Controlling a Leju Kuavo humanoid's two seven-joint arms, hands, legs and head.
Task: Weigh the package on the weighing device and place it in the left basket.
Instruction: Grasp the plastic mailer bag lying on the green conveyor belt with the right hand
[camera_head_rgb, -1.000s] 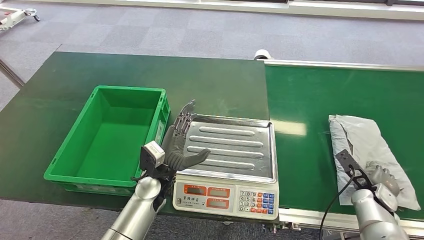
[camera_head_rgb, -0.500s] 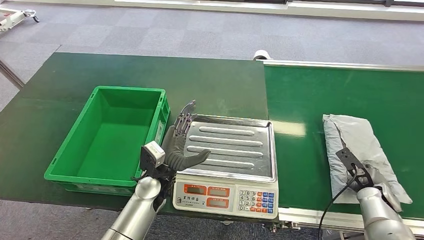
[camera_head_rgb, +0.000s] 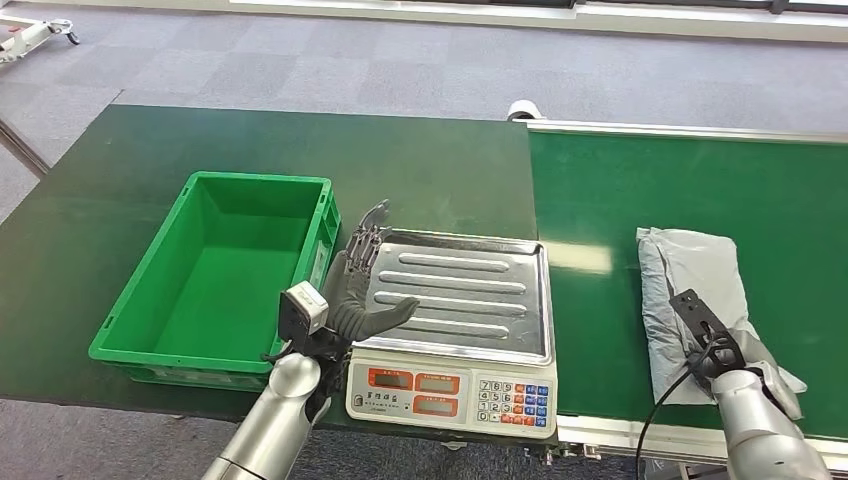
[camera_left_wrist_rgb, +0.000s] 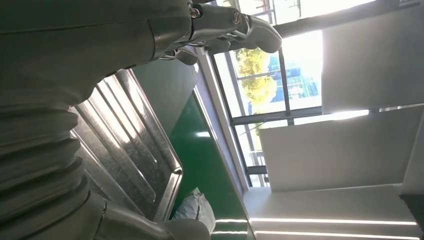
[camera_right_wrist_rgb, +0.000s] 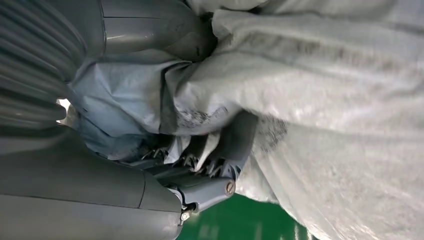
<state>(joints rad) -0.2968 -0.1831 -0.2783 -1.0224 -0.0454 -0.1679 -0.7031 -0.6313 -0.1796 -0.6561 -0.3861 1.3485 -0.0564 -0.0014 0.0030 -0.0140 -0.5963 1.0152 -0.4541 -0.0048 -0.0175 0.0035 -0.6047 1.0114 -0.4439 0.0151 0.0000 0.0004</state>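
Package: the crumpled grey plastic mailer bag (camera_head_rgb: 700, 300) lies on the green conveyor belt (camera_head_rgb: 640, 190), under and just ahead of my right hand (camera_head_rgb: 745, 350).
Right hand: my fingers (camera_right_wrist_rgb: 220, 155) curl into the grey film and clamp a fold of it against the thumb; the bag rests on the belt, not yet lifted.
Long axis: it runs away from me, roughly in line with my right forearm.
Left hand: my left hand (camera_head_rgb: 362, 290) hovers over the near-left edge of the ribbed steel pan of the weighing scale (camera_head_rgb: 455, 300), fingers spread, holding nothing.
Key relation: the scale sits well to the left of my right hand, so the bag must travel leftwards; my right hand is the nearer one.
Basket: the empty green plastic crate (camera_head_rgb: 225, 275) stands just beside my left hand, to the left of the scale.
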